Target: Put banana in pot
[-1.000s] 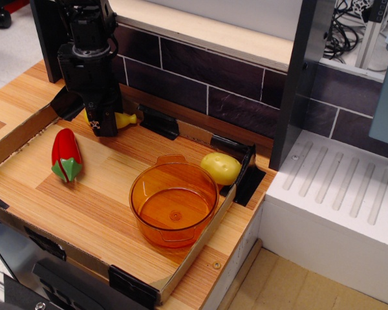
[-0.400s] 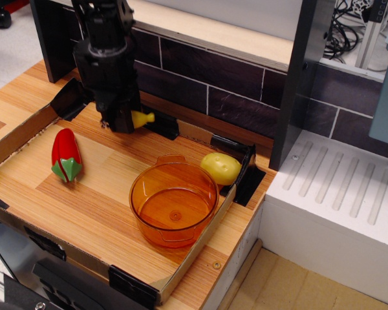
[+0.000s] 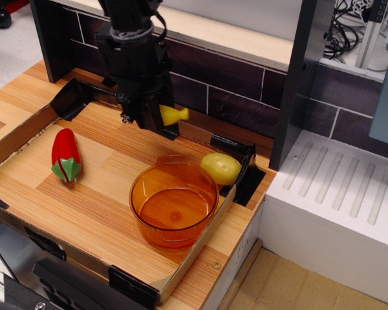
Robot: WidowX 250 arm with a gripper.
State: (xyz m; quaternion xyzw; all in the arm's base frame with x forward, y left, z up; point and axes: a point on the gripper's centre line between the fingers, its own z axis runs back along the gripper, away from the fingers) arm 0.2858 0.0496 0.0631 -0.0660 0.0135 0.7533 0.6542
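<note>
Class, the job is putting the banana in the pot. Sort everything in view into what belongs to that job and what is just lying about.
Belongs to the job:
- small bright-yellow plastic toy banana, held in the black gripper
- round translucent orange plastic pot

Just lying about:
- red plastic pepper with green stem
- pale-yellow rounded lump beside the pot

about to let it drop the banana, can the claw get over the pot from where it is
Probably yes. The claw holds the banana raised, up and left of the pot; the pot is open-topped and empty, with nothing between them.
</note>
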